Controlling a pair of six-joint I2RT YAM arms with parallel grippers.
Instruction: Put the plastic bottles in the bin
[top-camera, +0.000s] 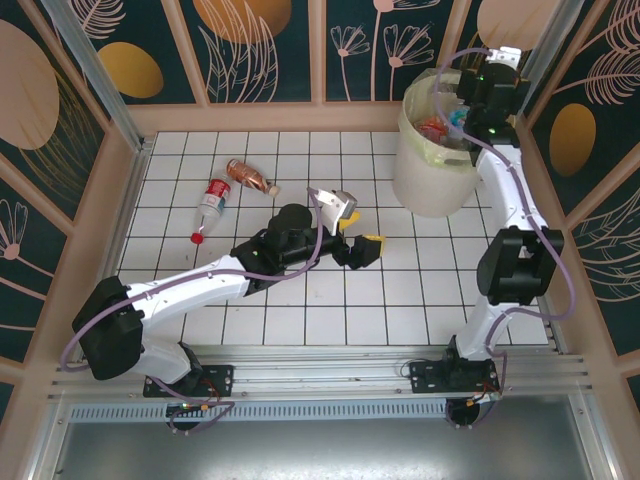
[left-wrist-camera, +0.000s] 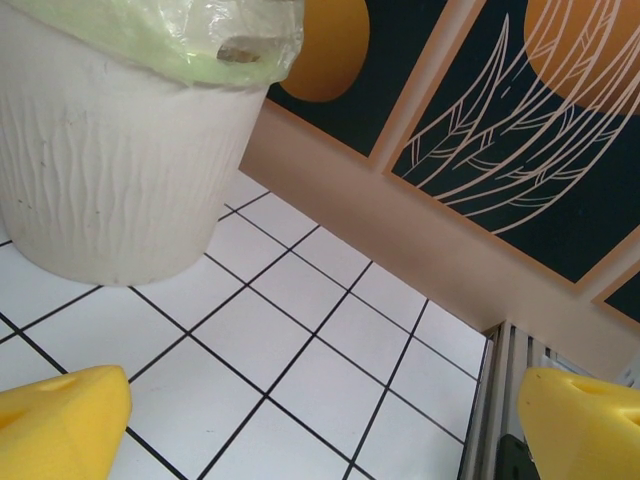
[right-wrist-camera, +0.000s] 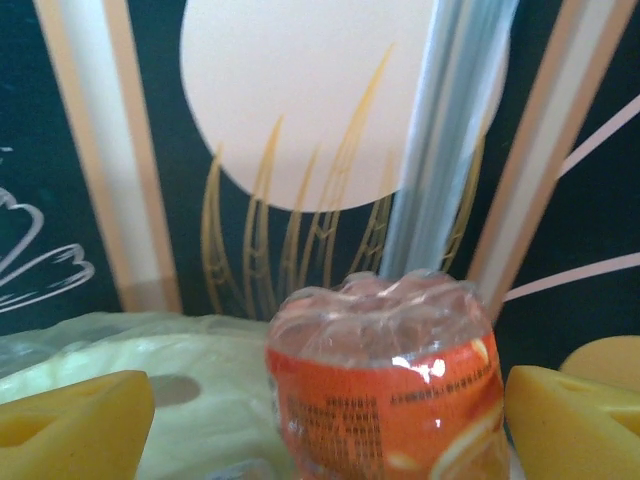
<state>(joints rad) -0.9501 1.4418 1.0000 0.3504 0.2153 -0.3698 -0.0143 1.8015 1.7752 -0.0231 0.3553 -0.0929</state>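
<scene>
The pale cream bin (top-camera: 425, 175) with its translucent liner stands at the far right of the tiled table; its ribbed wall (left-wrist-camera: 110, 170) rises close ahead in the left wrist view. My right gripper (top-camera: 496, 78) hangs over the bin's mouth. It is open (right-wrist-camera: 325, 410), and a clear bottle with an orange label (right-wrist-camera: 385, 390) sits base-up between the yellow pads, with a gap to the left pad (right-wrist-camera: 70, 425). Bottles with red and blue labels (top-camera: 435, 128) lie inside the bin. An amber bottle (top-camera: 250, 177) and a clear red-labelled bottle (top-camera: 212, 200) lie at the far left. My left gripper (top-camera: 360, 232) is open and empty over mid-table (left-wrist-camera: 320, 430).
Wooden walls with dark leaf panels (top-camera: 260, 50) enclose the table on three sides. A metal rail (top-camera: 320, 365) runs along the near edge by the arm bases. Bare white tiles (top-camera: 300, 310) stretch between the left gripper and the bin.
</scene>
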